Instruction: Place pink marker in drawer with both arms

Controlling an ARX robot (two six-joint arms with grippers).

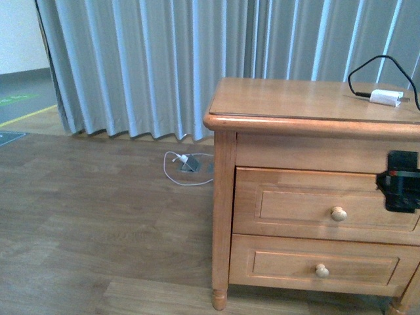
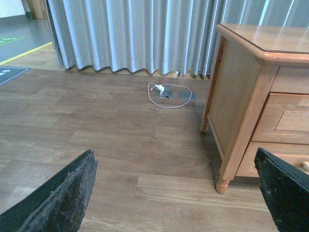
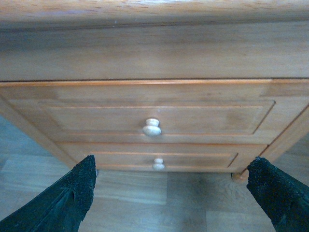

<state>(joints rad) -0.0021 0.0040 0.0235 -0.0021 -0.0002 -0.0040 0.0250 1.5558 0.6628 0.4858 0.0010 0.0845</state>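
So I'm at the opening stage here: both drawers on the nightstand are shut, and my right tool [image 3: 169,193] is hanging in front of the top drawer [image 1: 325,207], jaws spread wide, holding nothing and touching nothing. The knob [image 3: 151,127] sits just ahead, between the fingertips, so the next move as I see it is to ease in, pinch it and pull straight out. My left tool [image 2: 176,193] is wide open too, empty, out over the floor beside the nightstand. Pink marker? Can't spot it in any view, only a white charger [image 1: 385,98] on the surface.
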